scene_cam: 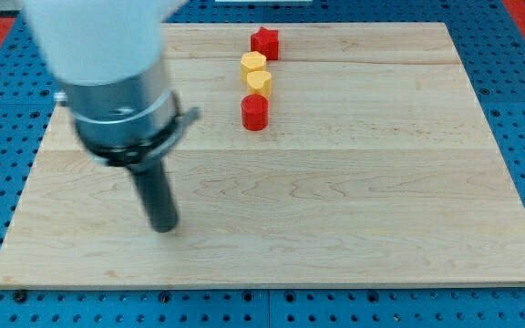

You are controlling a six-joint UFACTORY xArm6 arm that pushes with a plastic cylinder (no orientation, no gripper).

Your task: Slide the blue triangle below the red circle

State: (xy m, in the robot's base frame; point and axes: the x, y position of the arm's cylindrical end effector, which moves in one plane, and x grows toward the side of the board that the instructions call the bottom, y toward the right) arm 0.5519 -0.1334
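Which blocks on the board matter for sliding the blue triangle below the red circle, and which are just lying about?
Part of the job:
- red circle, lowest in the column of blocks
- my tip, far off toward the view's lower left of the blocks
- blue triangle: not visible in this view

Lying about:
- red star, top of the column
- upper yellow block
- lower yellow block

The board [335, 210] is pale wood with visible grain and a smooth satin look, the red cylinder [255, 112], red star [265, 42] and two yellow blocks [255, 73] look like matt painted pieces, and the rod down to my tip [164, 228] is dull dark stuff under a shiny metal collar [121, 123].
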